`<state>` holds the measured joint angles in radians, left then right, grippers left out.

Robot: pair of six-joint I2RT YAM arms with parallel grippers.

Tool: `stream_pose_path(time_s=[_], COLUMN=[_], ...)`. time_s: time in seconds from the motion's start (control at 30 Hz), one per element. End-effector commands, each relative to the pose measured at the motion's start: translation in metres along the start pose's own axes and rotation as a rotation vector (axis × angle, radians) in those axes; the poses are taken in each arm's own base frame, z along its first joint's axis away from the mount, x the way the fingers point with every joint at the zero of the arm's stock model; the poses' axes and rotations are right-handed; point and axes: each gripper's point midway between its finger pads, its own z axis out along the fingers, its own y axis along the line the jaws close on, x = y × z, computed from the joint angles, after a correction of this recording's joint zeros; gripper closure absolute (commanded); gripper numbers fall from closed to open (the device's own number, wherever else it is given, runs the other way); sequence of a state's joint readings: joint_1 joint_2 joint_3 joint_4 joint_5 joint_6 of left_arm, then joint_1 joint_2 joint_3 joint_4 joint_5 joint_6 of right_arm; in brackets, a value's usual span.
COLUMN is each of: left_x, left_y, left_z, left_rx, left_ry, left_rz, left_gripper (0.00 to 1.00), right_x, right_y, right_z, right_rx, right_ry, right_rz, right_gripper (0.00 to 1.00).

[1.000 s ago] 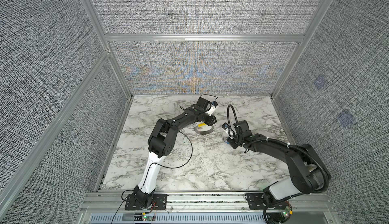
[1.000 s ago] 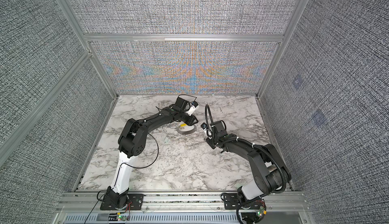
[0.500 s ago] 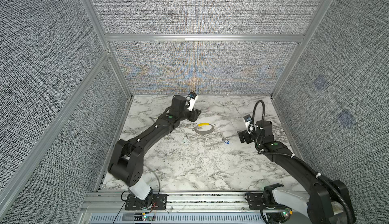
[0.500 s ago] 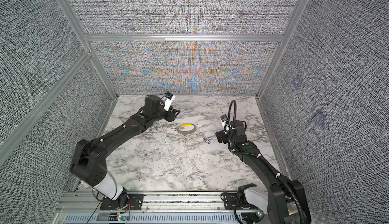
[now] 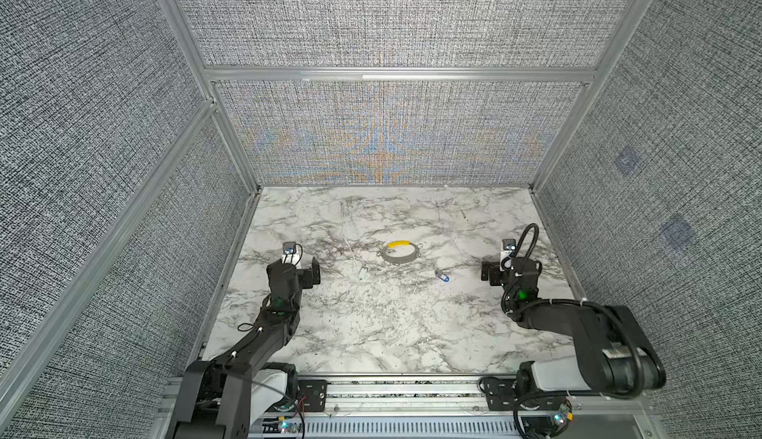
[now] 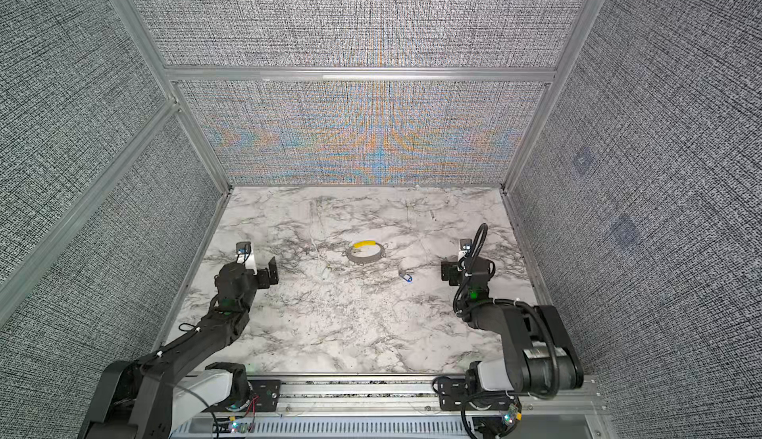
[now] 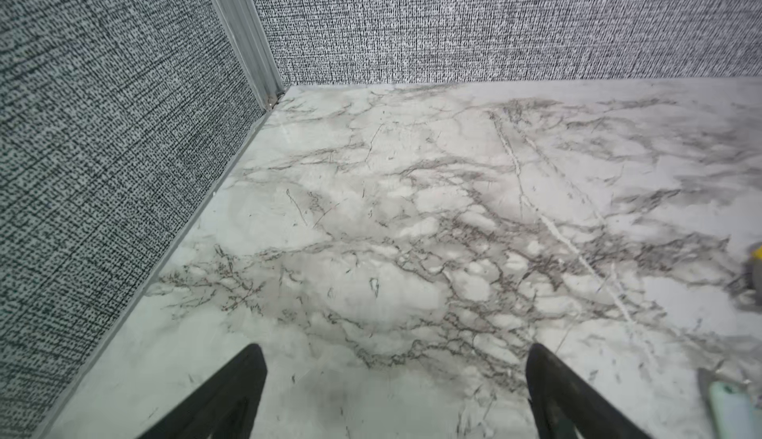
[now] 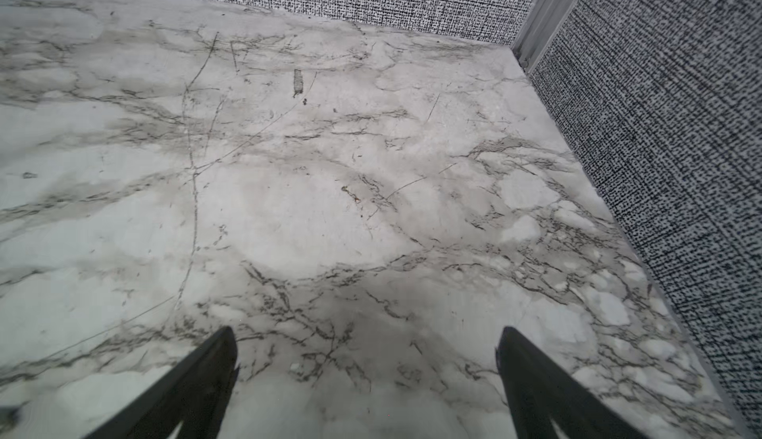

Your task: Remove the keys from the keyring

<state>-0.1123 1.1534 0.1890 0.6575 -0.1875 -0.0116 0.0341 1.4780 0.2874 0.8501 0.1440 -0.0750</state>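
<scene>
Between the table's side edges lies the keyring, likely stiff and light. Blue key lies apart, best pinched by its head. Left hand and right hand are released, empty.

Grey keyring with yellow sleeve, blue-headed key, white grey-veined marble table

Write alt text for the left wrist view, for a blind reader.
The left claw hangs open and empty above a white, grey-veined marble table, near a corner of grey woven walls. A small pale blue-green key and part of the grey, yellow-sleeved keyring show at the picture's edge.
</scene>
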Motion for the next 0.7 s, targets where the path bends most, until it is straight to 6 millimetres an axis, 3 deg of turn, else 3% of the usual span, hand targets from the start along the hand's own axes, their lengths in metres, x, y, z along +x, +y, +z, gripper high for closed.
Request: stream_pose_path(time_s=[0.0,0.07,0.17,0.23,0.37,0.67], left_x=[-0.05,-0.058,-0.044,-0.046,-0.038,-0.042], left_y=[0.014,0.015,0.013,0.013,0.009,0.007], left_z=[-0.008,-0.01,0.004,0.006,0.023,0.02], left_rx=[-0.044,-0.019,0.019,0.028,0.054,0.063], left_ry=[-0.286,-0.353,-0.326,-0.371,-0.252,-0.302], left_rz=[0.008,-0.038,-0.062,-0.048,-0.067,-0.033], left_gripper=[0.01,0.01,0.01,0.01,0.01,0.01], right_x=[-0.037,-0.035,-0.035,-0.037,-0.034,-0.034], right_y=[-0.003,-0.002,-0.002,-0.005,-0.012,-0.009], right_z=[-0.009,-0.009,0.0,0.003,0.008,0.013], right_rx=[-0.038,-0.046,-0.043,-0.02,0.013,0.002], right_ry=[-0.248,-0.212,-0.179,-0.177,-0.148,-0.13], right_rz=[0.095,0.081,0.082,0.096,0.112,0.111], right_gripper=[0.01,0.01,0.01,0.01,0.01,0.01])
